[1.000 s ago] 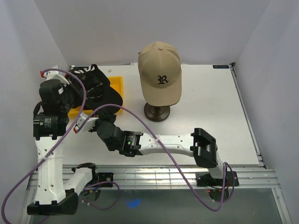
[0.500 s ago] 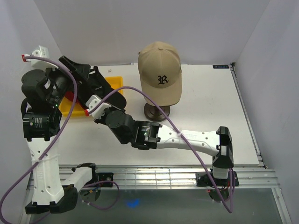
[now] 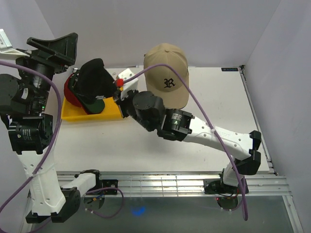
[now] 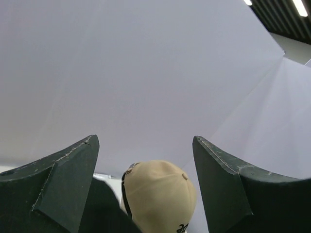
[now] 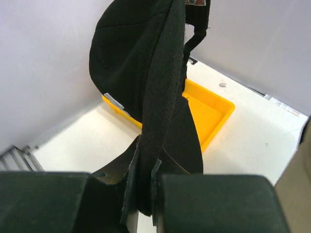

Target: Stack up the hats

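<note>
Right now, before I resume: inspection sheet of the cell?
Surface: white table, with a yellow tray at its far left.
Job's things: black cap held up by its brim over the tray. Red cap with dark green brim lies under it; contact cannot be told. Tan cap with "R" sits raised at the back, its support hidden.
Clutter: nothing seen.
Grippers: left gripper open, raised and empty. Right gripper shut on the black cap's brim.
Cables: purple cable arcs from the right arm across the tan cap. Second purple cable hangs along the left arm.
Surroundings: plain pale walls; metal rail at the near edge.
</note>
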`<state>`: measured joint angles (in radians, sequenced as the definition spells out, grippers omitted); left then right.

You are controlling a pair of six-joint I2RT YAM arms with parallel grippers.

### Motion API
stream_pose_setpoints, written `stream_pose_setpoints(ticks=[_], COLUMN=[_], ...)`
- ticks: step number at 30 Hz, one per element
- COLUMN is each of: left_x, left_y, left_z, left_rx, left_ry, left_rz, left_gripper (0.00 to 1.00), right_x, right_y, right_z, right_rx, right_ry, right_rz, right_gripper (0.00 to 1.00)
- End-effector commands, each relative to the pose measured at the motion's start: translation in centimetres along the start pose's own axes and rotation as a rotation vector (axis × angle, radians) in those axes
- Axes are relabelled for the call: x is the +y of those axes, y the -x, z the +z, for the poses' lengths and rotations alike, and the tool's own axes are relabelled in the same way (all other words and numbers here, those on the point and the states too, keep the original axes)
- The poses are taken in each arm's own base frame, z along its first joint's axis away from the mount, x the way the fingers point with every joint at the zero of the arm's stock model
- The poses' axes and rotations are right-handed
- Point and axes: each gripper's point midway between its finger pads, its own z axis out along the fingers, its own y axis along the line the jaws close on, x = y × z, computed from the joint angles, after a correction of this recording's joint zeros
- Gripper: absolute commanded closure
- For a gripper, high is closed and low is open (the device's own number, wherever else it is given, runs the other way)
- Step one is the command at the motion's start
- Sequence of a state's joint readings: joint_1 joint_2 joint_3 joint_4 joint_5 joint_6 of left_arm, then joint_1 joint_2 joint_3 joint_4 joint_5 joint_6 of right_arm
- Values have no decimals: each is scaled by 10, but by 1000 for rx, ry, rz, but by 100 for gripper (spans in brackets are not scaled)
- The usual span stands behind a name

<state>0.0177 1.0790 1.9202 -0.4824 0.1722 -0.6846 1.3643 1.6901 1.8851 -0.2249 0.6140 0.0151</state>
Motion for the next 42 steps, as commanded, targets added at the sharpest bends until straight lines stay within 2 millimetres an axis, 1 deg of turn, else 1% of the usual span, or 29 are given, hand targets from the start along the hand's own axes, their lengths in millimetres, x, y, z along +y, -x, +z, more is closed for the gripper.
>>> stream_pose_setpoints(ticks=[1, 2, 3, 4, 6, 7, 9, 10, 11, 12, 14, 15, 16, 17, 18, 19, 20, 21, 22, 23, 25, 26, 30, 31, 32, 34, 36, 37, 42], left_x=[-12, -14, -12, -6, -5, 0, 5, 8, 17, 23, 30, 42, 44, 50, 61, 65, 69, 78, 83, 87, 98, 101, 110, 111, 113, 115, 116, 117, 117], left_y=[16, 22, 24, 21, 27, 22, 15, 11, -1, -8, -21, -36, -42, -49, -63, -69, -75, -87, -93, -98, -112, -116, -129, -131, -133, -136, -137, -139, -141], left_z=[-5, -12, -15, -15, -25, -24, -23, -23, -21, -20, -21, -19, -20, -19, -18, -18, -19, -19, -20, -20, -21, -21, -22, -22, -22, -22, -22, -22, -21], left_rx=[-66, -94, -108, -111, -148, -140, -123, -110, -83, -66, -40, -5, 10, 26, 55, 70, 85, 111, 123, 136, 169, 179, 215, 219, 225, 232, 236, 240, 249], left_ry=[-37, -30, -20, -1, 14, 28, 41, 45, 64, 77, 87, 109, 108, 120, 142, 148, 155, 177, 187, 194, 219, 223, 235, 237, 239, 243, 243, 246, 243], left_rz=[-29, -27, -24, -27, -27, -26, -27, -30, -37, -43, -63, -72, -76, -76, -80, -81, -75, -76, -76, -69, -66, -65, -56, -56, -55, -54, -51, -51, -50], left_gripper=[12, 12, 12, 12, 12, 12, 12, 12, 12, 12, 12, 12, 12, 12, 12, 12, 12, 12, 12, 12, 12, 12, 12, 12, 13, 12, 12, 13, 13], right_x=[-33, -39, -49, -55, -69, -75, -91, -94, -101, -113, -123, -133, -137, -143, -155, -158, -167, -176, -179, -187, -196, -200, -211, -214, -216, -223, -224, -224, -223], right_y=[98, 110, 118, 131, 145, 159, 172, 178, 187, 191, 201, 194, 195, 202, 201, 181, 187, 190, 171, 175, 170, 164, 153, 156, 145, 140, 131, 132, 124], right_z=[-28, -35, -36, -40, -45, -49, -52, -54, -57, -57, -64, -60, -62, -72, -77, -69, -86, -96, -89, -102, -108, -108, -121, -131, -129, -138, -137, -140, -133], right_rx=[-226, -258, -284, -332, -377, -430, -482, -501, -538, -557, -602, -603, -615, -655, -686, -669, -716, -775, -758, -795, -824, -824, -869, -898, -890, -915, -908, -921, -915], right_ry=[59, 73, 81, 90, 96, 106, 100, 114, 124, 117, 141, 117, 122, 131, 99, 66, 76, 71, 46, 55, 47, 41, 25, 33, 12, -6, -19, -7, 3], right_rz=[334, 398, 429, 470, 557, 594, 653, 719, 758, 790, 901, 931, 997, 1031, 1067, 1091, 1147, 1186, 1207, 1260, 1300, 1329, 1395, 1408, 1413, 1445, 1464, 1472, 1507], right_gripper=[92, 92, 92, 92, 92, 92, 92, 92, 92, 92, 92, 92, 92, 92, 92, 92, 92, 92, 92, 92, 92, 92, 92, 92, 92, 92, 92, 92, 92])
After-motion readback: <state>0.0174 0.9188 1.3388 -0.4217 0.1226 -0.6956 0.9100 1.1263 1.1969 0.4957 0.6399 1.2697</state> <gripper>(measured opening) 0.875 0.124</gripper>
